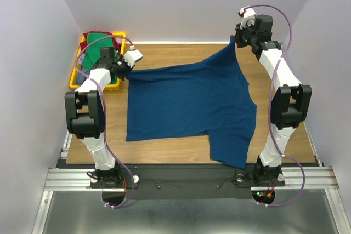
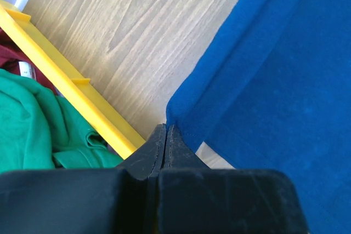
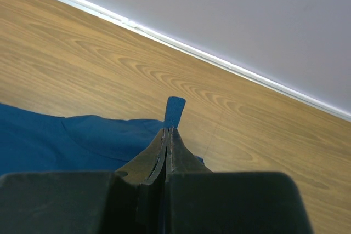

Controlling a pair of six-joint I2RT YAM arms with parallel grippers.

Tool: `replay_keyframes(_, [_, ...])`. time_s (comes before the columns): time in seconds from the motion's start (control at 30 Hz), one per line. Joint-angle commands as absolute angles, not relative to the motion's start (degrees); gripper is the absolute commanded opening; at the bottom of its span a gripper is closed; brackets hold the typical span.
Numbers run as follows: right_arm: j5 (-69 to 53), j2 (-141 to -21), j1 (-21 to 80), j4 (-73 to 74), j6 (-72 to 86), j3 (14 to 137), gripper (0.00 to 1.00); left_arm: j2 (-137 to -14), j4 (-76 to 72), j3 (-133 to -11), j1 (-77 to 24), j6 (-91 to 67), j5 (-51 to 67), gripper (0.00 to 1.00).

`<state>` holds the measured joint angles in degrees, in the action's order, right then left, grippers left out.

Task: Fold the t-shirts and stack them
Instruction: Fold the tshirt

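While the left gripper (image 1: pixel 128 67) and right gripper (image 1: pixel 235 40) each clamp a far corner of the shirt (image 1: pixel 186 102) spread on the table (image 1: pixel 164 150), carrying both nearward level should keep the edge taut.

The wood-grain surface (image 1: pixel 181 149) carries two things. A blue t-shirt (image 1: pixel 186 100) lies spread across its middle, mostly flat. The hem faces the left side, one sleeve hangs over the near edge, and the far right corner rises off the wood. A yellow tray (image 2: pixel 82 101) sits at the far left corner, just beside the shirt's left edge, with a strip of bare wood between them.
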<state>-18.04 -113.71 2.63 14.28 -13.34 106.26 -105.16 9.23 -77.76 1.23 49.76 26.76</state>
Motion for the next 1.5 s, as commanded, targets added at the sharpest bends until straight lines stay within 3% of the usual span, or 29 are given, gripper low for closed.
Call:
replay_keyframes(0.0, [-18.90, -108.55, 2.29, 11.43, -14.24, 104.07, 0.01, -100.72, 4.57, -76.55, 1.58, 51.06, 27.60, 0.00])
replay_keyframes(0.93, [-18.72, -92.90, 2.29, 15.64, -14.50, 86.67, 0.00, -97.39, 1.32, -70.49, 1.58, 54.40, 28.12, 0.00])
replay_keyframes(1.47, [-18.28, -85.43, 2.28, 18.89, -14.41, 75.24, 0.00, -93.25, 3.86, -60.04, 1.58, 66.09, 29.18, 0.00])
